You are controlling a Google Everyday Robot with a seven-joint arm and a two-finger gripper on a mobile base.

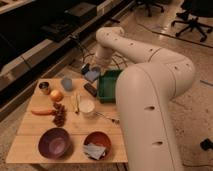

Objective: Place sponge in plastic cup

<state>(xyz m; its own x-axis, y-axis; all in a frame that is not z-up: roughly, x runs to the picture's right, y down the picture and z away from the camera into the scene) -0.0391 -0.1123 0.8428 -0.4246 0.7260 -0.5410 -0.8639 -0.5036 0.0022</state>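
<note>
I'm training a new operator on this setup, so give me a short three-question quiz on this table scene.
1. True or false: the sponge already lies inside the plastic cup.
2. Which holds the grey cloth? A) purple bowl B) red bowl C) white cup
3. Fill in: the gripper is above the far edge of the table, with the sponge at its tip, between the plastic cup and the green ___.
Key: 1 false; 2 B; 3 tray (the green tray).
</note>
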